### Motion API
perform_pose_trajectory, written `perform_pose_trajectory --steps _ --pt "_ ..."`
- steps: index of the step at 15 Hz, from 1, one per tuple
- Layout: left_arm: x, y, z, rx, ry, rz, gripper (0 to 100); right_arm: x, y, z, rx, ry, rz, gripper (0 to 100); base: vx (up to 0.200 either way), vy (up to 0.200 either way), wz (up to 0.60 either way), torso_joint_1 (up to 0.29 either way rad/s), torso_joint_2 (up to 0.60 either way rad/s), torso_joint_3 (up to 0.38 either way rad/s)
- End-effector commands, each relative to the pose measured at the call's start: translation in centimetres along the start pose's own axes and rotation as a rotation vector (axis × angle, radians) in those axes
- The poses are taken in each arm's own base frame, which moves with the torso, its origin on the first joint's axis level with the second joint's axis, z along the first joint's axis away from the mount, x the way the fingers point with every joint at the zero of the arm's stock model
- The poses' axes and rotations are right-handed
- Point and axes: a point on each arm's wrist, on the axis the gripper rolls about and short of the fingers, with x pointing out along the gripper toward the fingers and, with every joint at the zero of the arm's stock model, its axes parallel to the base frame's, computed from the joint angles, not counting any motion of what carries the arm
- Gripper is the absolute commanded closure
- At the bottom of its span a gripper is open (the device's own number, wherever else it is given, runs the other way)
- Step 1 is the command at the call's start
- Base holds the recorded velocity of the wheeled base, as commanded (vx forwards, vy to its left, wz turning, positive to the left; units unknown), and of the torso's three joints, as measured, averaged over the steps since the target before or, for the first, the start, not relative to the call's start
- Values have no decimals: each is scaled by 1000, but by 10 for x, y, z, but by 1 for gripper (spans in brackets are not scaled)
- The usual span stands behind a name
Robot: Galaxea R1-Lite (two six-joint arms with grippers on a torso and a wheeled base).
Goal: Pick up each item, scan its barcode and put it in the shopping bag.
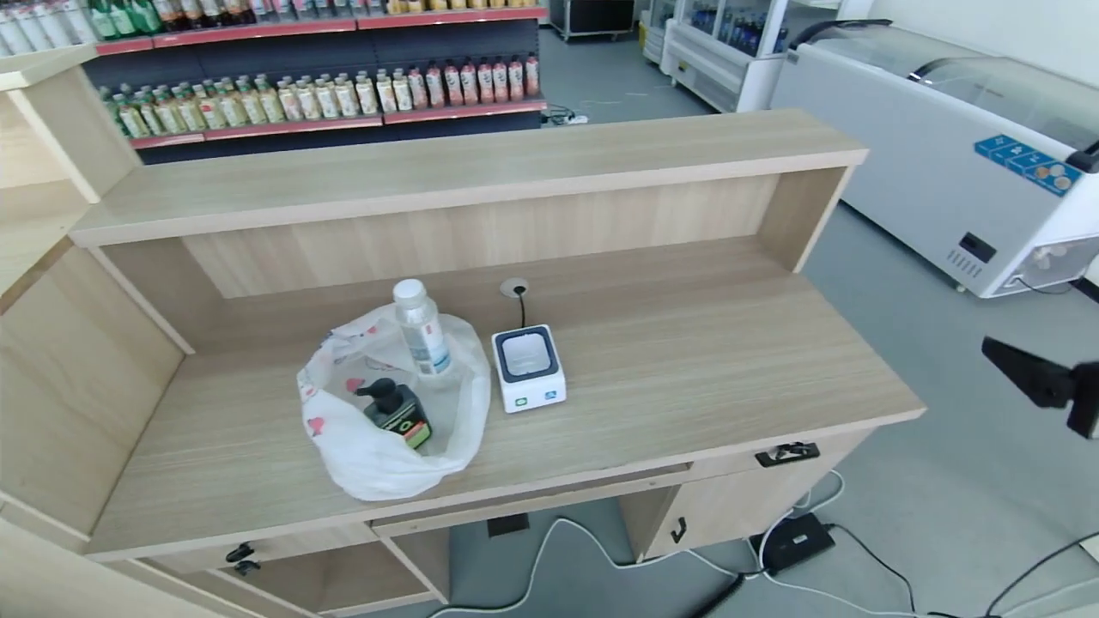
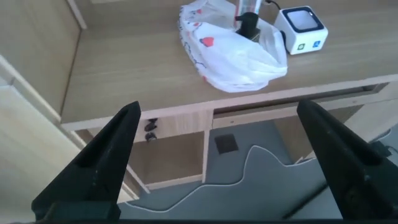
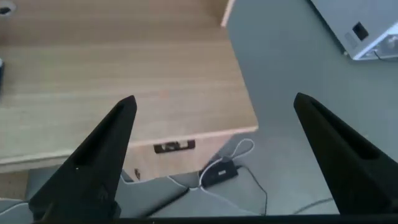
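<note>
Your left hand (image 2: 217, 107) and right hand (image 3: 214, 98) gape wide, empty; ahead of the left, a white plastic shopping bag (image 2: 230, 53) half-hides a black bottle (image 2: 250, 26).

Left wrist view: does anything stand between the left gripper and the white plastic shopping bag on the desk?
Nothing visible does. Between the open left gripper and the white plastic shopping bag lies only bare top of the light wooden desk.

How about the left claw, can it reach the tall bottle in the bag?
Probably yes. The left gripper is open in front of the desk, with nothing between it and the bag. The bottle stands upright, its top poking out.
</note>
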Motion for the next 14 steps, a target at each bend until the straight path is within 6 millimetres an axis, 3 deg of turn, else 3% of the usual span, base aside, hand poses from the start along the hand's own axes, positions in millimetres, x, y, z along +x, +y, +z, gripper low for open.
perform_pose_trajectory --steps 1,3,5,14 --pt "0 0 0 0 -2 1 0 -93 24 -92 31 13 60 0 0 0 -600 7 2 2" --pt "0 0 0 2 -1 1 0 -126 30 -125 92 109 94 0 0 0 0 0 0 0" --pt "0 0 0 0 -1 1 0 -143 32 -140 162 71 86 0 0 0 0 0 0 0" --pt "0 0 0 0 -1 1 0 -157 32 -145 161 -100 78 0 0 0 0 0 0 0"
